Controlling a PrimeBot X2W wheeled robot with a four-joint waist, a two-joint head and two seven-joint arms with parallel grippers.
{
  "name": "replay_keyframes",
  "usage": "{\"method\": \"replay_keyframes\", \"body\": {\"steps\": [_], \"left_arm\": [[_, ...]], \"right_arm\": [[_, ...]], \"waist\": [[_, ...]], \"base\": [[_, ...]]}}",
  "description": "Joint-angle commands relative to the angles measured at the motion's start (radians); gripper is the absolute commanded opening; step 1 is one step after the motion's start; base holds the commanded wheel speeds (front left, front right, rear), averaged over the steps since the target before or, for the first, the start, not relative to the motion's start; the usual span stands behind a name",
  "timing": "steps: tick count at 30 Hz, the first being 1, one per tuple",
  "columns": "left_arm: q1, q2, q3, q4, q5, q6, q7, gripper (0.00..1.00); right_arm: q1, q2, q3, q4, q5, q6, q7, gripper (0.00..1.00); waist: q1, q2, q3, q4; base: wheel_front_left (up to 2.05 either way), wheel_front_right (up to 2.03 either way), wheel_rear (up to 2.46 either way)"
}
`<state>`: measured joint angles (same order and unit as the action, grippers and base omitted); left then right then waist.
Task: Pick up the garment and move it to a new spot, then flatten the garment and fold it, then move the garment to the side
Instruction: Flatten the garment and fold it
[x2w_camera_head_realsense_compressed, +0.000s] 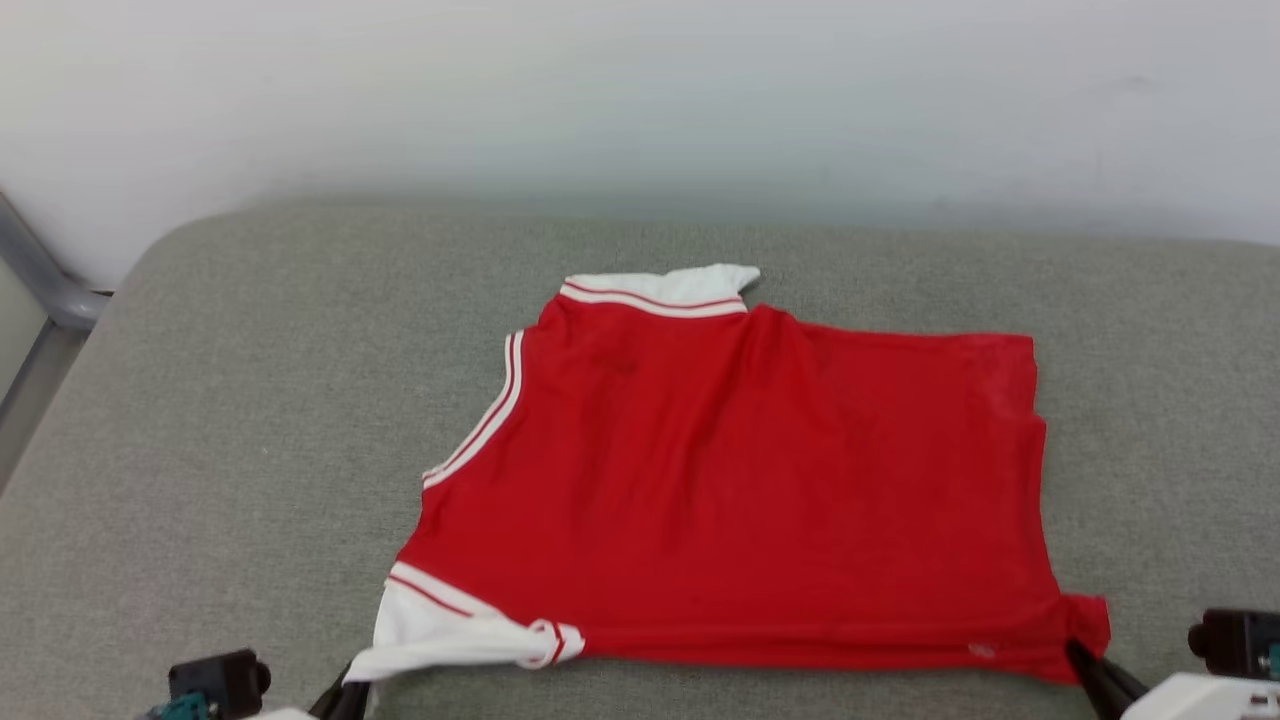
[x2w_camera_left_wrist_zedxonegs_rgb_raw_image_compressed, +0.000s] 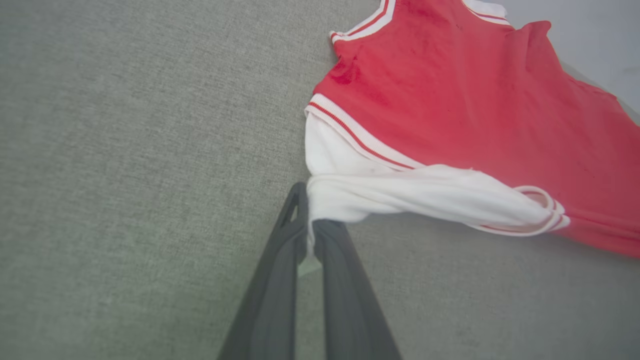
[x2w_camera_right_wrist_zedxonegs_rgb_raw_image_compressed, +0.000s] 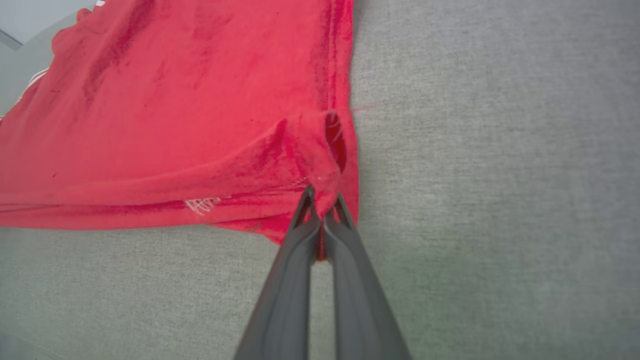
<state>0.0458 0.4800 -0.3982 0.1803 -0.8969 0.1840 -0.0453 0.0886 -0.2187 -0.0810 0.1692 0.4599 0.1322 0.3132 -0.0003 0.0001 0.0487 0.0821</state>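
The garment (x2w_camera_head_realsense_compressed: 740, 480) lies spread on the grey cushion, plain red side up, with white sleeves and striped trim at its left side. No lettering shows. My left gripper (x2w_camera_head_realsense_compressed: 345, 690) is at the bottom left of the head view, shut on the near white sleeve (x2w_camera_left_wrist_zedxonegs_rgb_raw_image_compressed: 400, 197); the left wrist view shows white cloth pinched between the dark fingers (x2w_camera_left_wrist_zedxonegs_rgb_raw_image_compressed: 280, 250). My right gripper (x2w_camera_head_realsense_compressed: 1085, 665) is shut on the garment's near right red corner (x2w_camera_right_wrist_zedxonegs_rgb_raw_image_compressed: 325, 165), which bunches up between its fingers (x2w_camera_right_wrist_zedxonegs_rgb_raw_image_compressed: 295, 235).
The grey fabric surface (x2w_camera_head_realsense_compressed: 220, 430) stretches wide to the left, right and front of the garment. A pale wall (x2w_camera_head_realsense_compressed: 640, 100) rises behind it. A grey metal bar (x2w_camera_head_realsense_compressed: 40, 270) stands at the far left edge.
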Motion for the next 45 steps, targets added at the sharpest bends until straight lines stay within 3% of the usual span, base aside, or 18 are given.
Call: {"method": "replay_keyframes", "body": {"steps": [1,7,12,20,38,39,40,41,42,43,45], "left_arm": [[0.035,0.024,0.017,-0.026,-0.007,0.026,0.010,0.00],[0.157,0.079,0.032,-0.196,-0.029,0.108,0.078,0.00],[0.113,0.108,0.042,-0.290,0.001,0.123,0.079,0.00],[-0.093,0.067,0.001,-0.229,0.037,0.044,0.076,0.00],[-0.411,-0.073,-0.063,0.204,-0.015,-0.168,0.091,0.00],[-0.417,-0.077,-0.065,0.228,-0.020,-0.177,0.092,0.00],[-0.423,-0.081,-0.067,0.248,-0.023,-0.187,0.093,0.04],[-0.426,-0.084,-0.070,0.266,-0.026,-0.196,0.096,0.31],[-0.430,-0.087,-0.071,0.280,-0.027,-0.203,0.092,0.56],[-0.434,-0.091,-0.069,0.291,-0.031,-0.207,0.083,0.95],[-0.437,-0.088,-0.064,0.312,-0.026,-0.212,0.069,1.00]], "right_arm": [[0.035,0.005,-0.025,-0.027,-0.011,-0.003,0.013,0.00],[0.145,0.059,-0.095,-0.148,-0.053,-0.003,0.084,0.00],[0.136,0.076,-0.111,-0.220,-0.078,-0.003,0.118,0.00],[0.009,0.061,-0.081,-0.243,-0.116,-0.003,0.155,0.00],[-0.176,0.052,-0.038,-0.043,-0.131,-0.002,0.067,0.00],[-0.180,0.050,-0.035,-0.032,-0.132,-0.003,0.060,0.21],[-0.187,0.050,-0.035,-0.024,-0.129,-0.003,0.053,0.36],[-0.189,0.048,-0.033,-0.018,-0.127,-0.003,0.044,0.43],[-0.189,0.047,-0.031,-0.013,-0.120,-0.003,0.032,0.77],[-0.191,0.043,-0.027,-0.014,-0.120,-0.003,0.011,1.00],[-0.192,0.043,-0.020,-0.023,-0.105,-0.003,-0.039,1.00]], "waist": [[0.0003,-0.0001,-0.017,0.000],[0.0003,-0.0001,-0.032,0.004],[0.0003,-0.0001,-0.003,0.006],[0.0003,-0.0001,0.092,-0.008],[0.0003,-0.0001,0.266,-0.016],[0.0003,-0.0001,0.267,-0.017],[0.0003,-0.0001,0.268,-0.019],[0.0003,-0.0001,0.268,-0.019],[0.0003,-0.0001,0.266,-0.019],[0.0003,-0.0001,0.262,-0.018],[0.0003,-0.0001,0.250,-0.015]], "base": [[0.00,0.00,0.00],[0.00,0.00,0.00],[0.00,0.00,0.00],[0.00,0.00,0.00],[0.00,0.00,0.00],[0.00,0.00,0.00],[0.00,0.00,0.00],[0.00,0.00,0.00],[0.00,0.00,0.00],[0.00,0.00,0.00],[0.00,0.00,0.00]]}}
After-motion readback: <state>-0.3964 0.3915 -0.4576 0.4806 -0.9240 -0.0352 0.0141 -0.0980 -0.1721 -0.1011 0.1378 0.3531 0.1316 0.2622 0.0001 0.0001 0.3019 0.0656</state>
